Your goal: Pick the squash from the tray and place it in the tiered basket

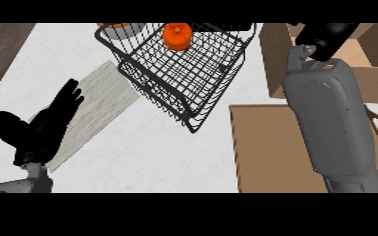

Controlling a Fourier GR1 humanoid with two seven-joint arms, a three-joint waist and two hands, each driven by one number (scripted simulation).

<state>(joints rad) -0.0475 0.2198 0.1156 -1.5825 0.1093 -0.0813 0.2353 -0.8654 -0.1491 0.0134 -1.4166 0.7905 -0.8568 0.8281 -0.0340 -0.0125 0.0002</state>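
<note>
The right hand point(328, 34) is up beside the wire basket point(184, 75), on its right side. Whether its fingers are bent or straight cannot be told. The orange squash point(177, 36) sits in the top part of the basket. The left hand point(48, 122) rests with straight fingers, holding nothing, left of the basket. Under the basket is the white table point(170, 155).

Wire basket point(184, 75) blocks centre; white counter point(170, 155) open below it.
</note>
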